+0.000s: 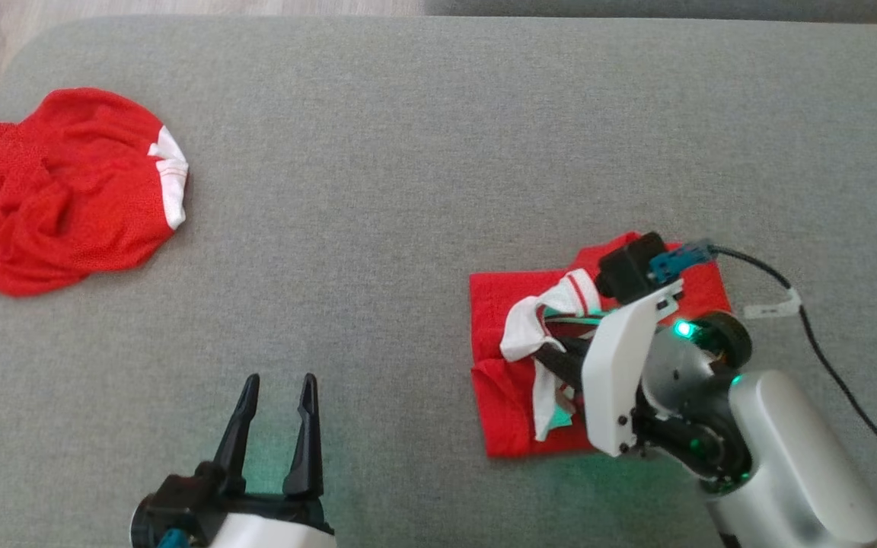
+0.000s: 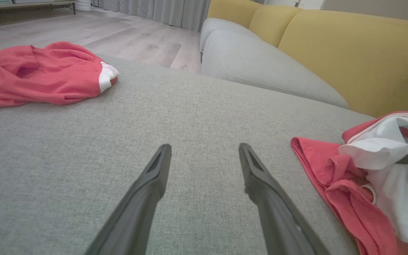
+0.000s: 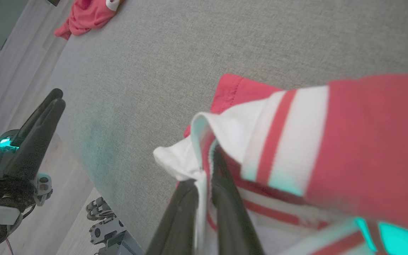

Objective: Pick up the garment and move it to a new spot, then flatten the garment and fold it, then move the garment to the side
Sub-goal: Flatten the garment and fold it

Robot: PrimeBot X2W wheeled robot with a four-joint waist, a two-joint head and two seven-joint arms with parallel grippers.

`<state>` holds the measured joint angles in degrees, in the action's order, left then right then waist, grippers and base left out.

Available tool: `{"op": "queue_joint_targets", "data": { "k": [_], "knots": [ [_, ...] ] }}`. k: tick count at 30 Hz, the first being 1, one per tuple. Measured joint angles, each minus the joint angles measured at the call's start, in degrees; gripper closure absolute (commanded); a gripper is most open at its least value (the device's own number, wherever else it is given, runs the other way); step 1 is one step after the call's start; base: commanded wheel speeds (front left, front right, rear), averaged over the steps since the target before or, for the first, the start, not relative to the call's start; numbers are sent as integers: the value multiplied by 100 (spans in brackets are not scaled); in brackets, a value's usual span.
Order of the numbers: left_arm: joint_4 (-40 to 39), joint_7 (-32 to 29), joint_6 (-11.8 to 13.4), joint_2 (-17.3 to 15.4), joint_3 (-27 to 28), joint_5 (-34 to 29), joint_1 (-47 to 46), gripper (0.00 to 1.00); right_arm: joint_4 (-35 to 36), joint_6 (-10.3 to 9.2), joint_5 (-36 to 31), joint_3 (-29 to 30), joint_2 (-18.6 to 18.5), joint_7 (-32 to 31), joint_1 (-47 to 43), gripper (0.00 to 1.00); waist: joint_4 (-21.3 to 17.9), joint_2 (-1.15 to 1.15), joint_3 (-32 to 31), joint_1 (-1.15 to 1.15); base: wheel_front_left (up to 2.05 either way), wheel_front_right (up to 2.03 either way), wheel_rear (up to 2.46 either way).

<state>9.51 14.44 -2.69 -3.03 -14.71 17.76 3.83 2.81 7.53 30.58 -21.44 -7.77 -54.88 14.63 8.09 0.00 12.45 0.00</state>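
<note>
Right tool [image 3: 204, 173] clenched on white trim [image 1: 518, 326] of folded red fabric garment [image 1: 492, 304], at right on grey upholstered cushion [image 1: 377, 190]; left tool [image 1: 277, 384] released. Dragging by trim alone could undo the fold.

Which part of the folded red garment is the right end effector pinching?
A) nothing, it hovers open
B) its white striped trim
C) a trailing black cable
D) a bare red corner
B: in the right wrist view the right end effector is shut on the white striped trim of the folded red garment.
</note>
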Motion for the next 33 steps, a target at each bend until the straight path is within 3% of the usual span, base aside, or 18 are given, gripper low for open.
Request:
{"op": "queue_joint_targets", "data": {
  "k": [1, 2, 3, 4, 5, 7, 15, 21, 28, 31, 33],
  "knots": [
    [10, 0, 0, 0, 0, 0, 0, 0, -45, 0, -8, -36, 12, 33, -2, 74, -2, 0, -1, 0, 0, 0, 0],
    [31, 0, 1, 0, 0, 0, -1, 0, -82, 0, -24, -66, 26, 53, 0, 55, -4, 0, -3, 0, 0, 0, 0],
    [59, 0, 1, 0, 1, 0, -1, 0, -108, 0, -26, -113, 33, 54, -1, 45, -9, 0, -3, 0, 0, 0, 0],
    [80, 0, 15, 0, 2, 0, -1, 0, -124, 0, -23, -166, 40, 59, -1, 48, -15, 0, -3, 0, 0, 0, 0],
    [90, 0, 16, 0, 3, 0, -1, 0, -133, 0, -23, -214, 48, 78, -1, 44, -24, 0, -3, 0, 0, 0, 0],
    [98, 0, 16, 0, 7, -1, -1, 0, -137, 0, 32, -292, 62, 126, -1, 0, -51, 0, 5, 0, 0, 0, 0],
    [142, 0, 15, 0, 25, -10, 0, 0, 135, 0, 647, -603, 101, 457, -5, 0, -211, 0, -18, 0, 0, 0, 0],
    [140, 0, 16, 1, 137, -11, 22, 0, 817, 0, 654, -714, -338, 799, -75, 0, -319, 0, -107, 0, 0, 0, 0],
    [127, 1, 18, 0, 230, -11, 223, 0, 1284, 0, 37, -192, -765, 1718, -806, 0, -447, 0, -329, 0, 0, 0, 0],
    [108, 0, 18, 0, 297, -18, 297, 0, 1314, 0, -512, 238, -747, 2374, -1027, 0, -504, 0, -448, 0, 0, 0, 0],
    [64, 0, 16, 0, 337, -18, 346, 0, 1209, 1, -1093, 714, -713, 3136, -1232, 0, -542, 0, -558, 0, 0, 0, 0]
  ]
}}
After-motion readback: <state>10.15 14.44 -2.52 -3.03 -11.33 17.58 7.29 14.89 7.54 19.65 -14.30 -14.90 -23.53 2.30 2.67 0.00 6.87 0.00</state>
